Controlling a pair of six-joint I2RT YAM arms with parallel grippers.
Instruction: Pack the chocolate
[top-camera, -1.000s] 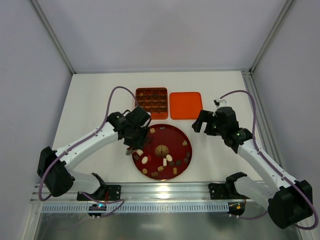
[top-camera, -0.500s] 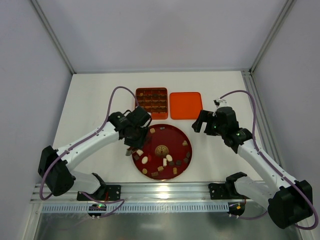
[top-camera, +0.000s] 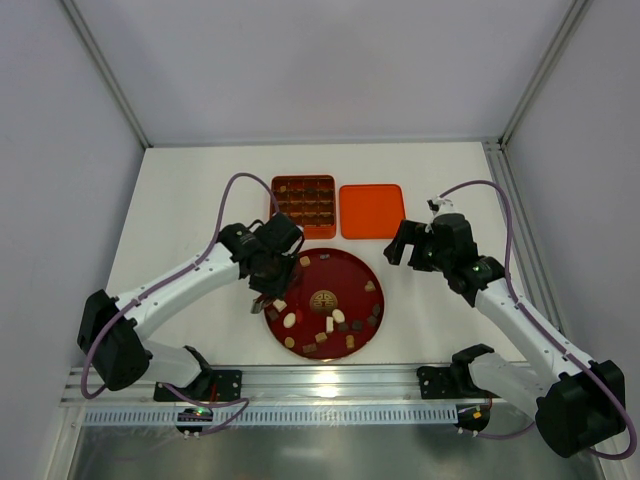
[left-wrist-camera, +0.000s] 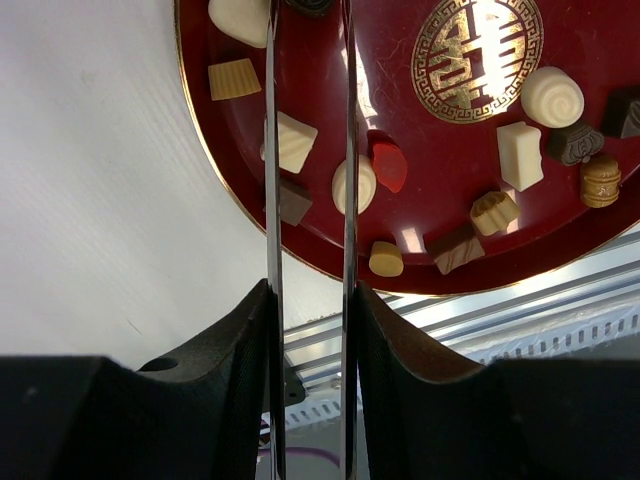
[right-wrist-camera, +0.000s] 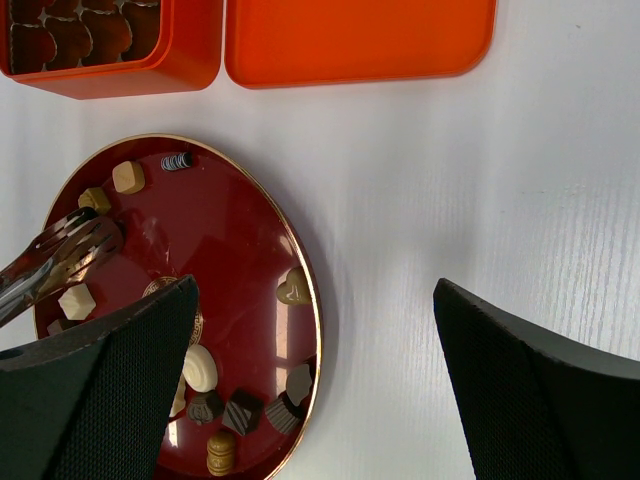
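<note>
Nearest the arms, a round red plate (top-camera: 348, 272) with a gold emblem at its middle sits on the white worktop (top-camera: 190, 190). The loose chocolate (left-wrist-camera: 520, 155) lies scattered over it: cream-white, tan and dark brown pieces, most of them in the near half and along the left rim. All lie flat. Their long axes share no direction: one white oblong runs roughly near to far, while a brown oblong close to the near rim lies on a diagonal.

The left tool (left-wrist-camera: 308, 300) hangs over the plate's left side, clenched on a pair of metal tongs (right-wrist-camera: 62, 255). The two blades run parallel with a narrow gap between them, tips over the plate's far-left part. In the left wrist view a dark piece shows between the blades at the top edge; whether it is pinched cannot be told.

The right tool (right-wrist-camera: 315, 290) hovers by the plate's right rim, fingers spread wide with nothing between them.

Farthest, an orange box (right-wrist-camera: 120, 78) divided into small cells stands mostly empty in the cells that show. Its flat orange lid (right-wrist-camera: 360, 40) lies just beside it on the right, a thin gap between.
</note>
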